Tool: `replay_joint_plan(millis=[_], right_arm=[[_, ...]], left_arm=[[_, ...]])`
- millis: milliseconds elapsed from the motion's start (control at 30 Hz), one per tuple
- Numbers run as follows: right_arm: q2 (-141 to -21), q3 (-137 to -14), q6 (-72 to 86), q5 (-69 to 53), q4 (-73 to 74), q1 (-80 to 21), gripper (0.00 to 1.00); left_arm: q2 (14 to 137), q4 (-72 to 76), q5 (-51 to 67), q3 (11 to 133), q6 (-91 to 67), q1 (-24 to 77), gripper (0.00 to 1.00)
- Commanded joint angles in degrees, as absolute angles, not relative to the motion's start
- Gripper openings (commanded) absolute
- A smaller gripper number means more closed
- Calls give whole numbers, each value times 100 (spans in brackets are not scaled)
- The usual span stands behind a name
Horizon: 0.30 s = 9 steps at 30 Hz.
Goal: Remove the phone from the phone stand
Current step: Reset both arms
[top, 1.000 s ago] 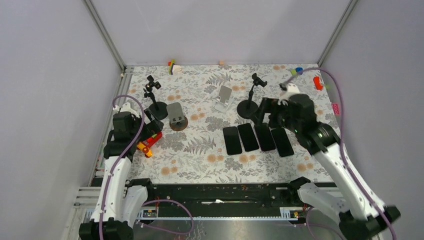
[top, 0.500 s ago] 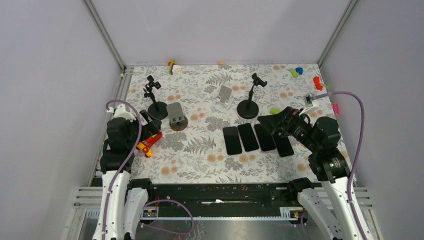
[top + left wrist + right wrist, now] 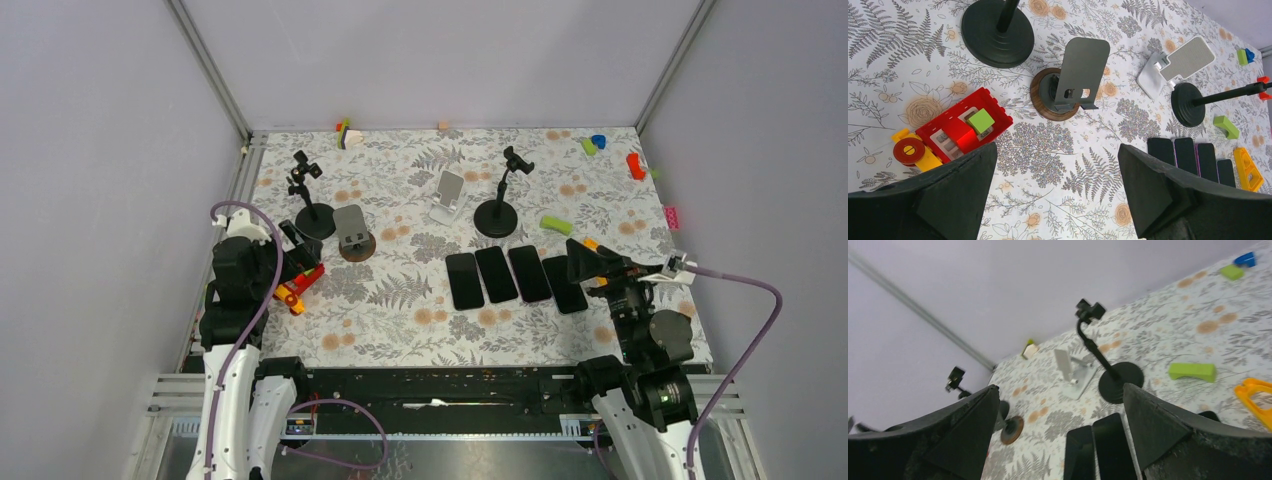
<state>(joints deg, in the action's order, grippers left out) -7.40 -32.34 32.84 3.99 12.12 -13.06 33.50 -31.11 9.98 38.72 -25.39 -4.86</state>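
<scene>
Left arm [image 3: 232, 330] folded low, lower left of the top view. Left gripper [image 3: 1057, 147]: matte black jaws spread full, nothing held, over the fern-print mat [image 3: 400, 320]. Right arm [image 3: 655, 340] low at lower right. Right gripper [image 3: 1060, 386] equally wide and empty, tilted up towards the far wall.

Centre right: four phones [image 3: 496, 273], flat glossy black slabs, lie side by side on the mat, touching no stand.

Beyond them:
- grey plate stand [image 3: 352, 232] on a round wooden base
- white folding stand [image 3: 448, 197]
- two black gooseneck stands [image 3: 495, 218] with disc bases

Right arm [image 3: 655, 340] folded back toward its base — right claw [image 3: 582, 262] withdrawn from the right black stand [image 3: 496, 216], green block [image 3: 555, 224] uncovered
</scene>
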Motion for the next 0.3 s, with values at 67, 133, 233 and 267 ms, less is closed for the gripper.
replay_joint_plan(millis=[67,133,233,267], right_arm=[[-95,-2700,3154,1620,759,-1284,100],[-139,-2732,3150,1664,853,-1295,100],[-275,-2811,3155,1661,943,-1285,100],[-307,-2832,3153,1661,955,-1289,100]], left_arm=[[3381,-2821,963,3852,-2461,-492,99],[3381,-2828,963,3855,-2447,-492,99],[3375,-2848,932,3864,-2435,-483,99],[3375,-2848,918,3877,-2449,-483,99]])
